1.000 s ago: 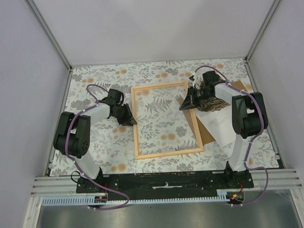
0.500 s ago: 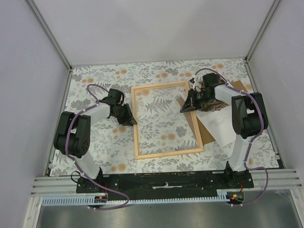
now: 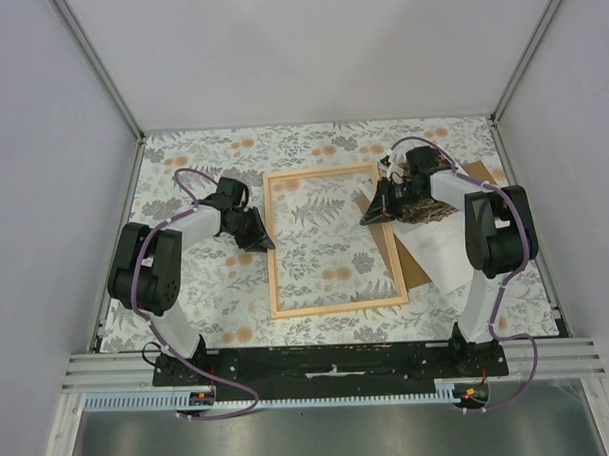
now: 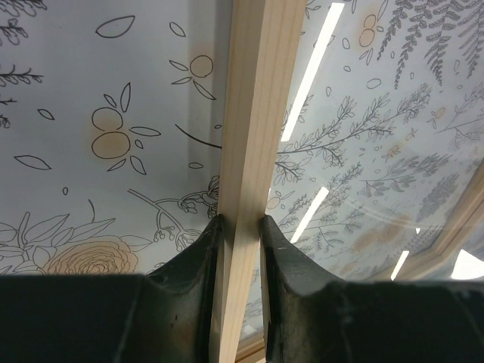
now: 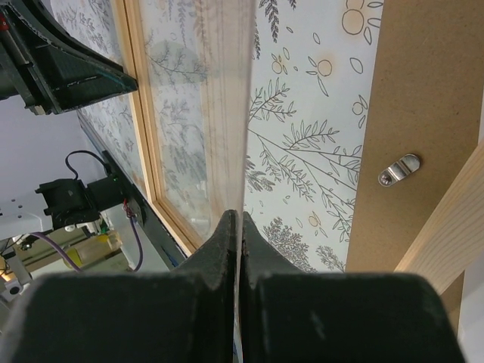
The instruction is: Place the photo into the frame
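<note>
The frame (image 3: 330, 237) of light wood lies flat mid-table. My left gripper (image 3: 257, 233) is shut on its left bar, which stands between the fingers in the left wrist view (image 4: 253, 113). My right gripper (image 3: 376, 207) is by the frame's right bar, shut on the frame's clear cover, a thin sheet seen edge-on in the right wrist view (image 5: 243, 113). From above, the photo's dark print (image 3: 429, 210) shows under the right wrist. White paper (image 3: 440, 248) spreads out from it towards the near side.
The brown backing board (image 3: 416, 272) lies under the white paper, right of the frame. It shows in the right wrist view (image 5: 423, 91) with a metal hanger clip (image 5: 398, 169). The cell's side posts and walls bound the floral mat (image 3: 187, 292).
My right gripper, still holding the clear cover, has shifted slightly to the right. The left arm and the frame have not moved.
</note>
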`<action>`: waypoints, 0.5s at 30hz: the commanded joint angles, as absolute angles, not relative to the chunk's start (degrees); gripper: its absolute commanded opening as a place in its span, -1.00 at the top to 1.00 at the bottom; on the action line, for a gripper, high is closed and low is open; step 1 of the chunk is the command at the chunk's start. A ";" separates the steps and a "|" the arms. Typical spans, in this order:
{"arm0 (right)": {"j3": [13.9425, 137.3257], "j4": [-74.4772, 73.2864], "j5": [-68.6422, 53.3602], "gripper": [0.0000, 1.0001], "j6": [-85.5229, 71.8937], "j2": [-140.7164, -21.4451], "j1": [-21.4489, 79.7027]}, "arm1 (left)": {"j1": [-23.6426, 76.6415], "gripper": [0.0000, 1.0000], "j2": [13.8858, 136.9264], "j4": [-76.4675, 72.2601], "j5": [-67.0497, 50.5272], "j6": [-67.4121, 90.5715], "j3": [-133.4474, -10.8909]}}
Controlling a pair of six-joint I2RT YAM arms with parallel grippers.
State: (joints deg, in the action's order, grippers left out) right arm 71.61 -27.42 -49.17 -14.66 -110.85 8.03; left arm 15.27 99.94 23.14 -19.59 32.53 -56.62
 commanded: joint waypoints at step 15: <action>68.91 -20.31 -49.22 1.00 -18.45 -107.85 10.20 | 15.56 0.57 102.22 23.20 -17.67 32.78 -56.87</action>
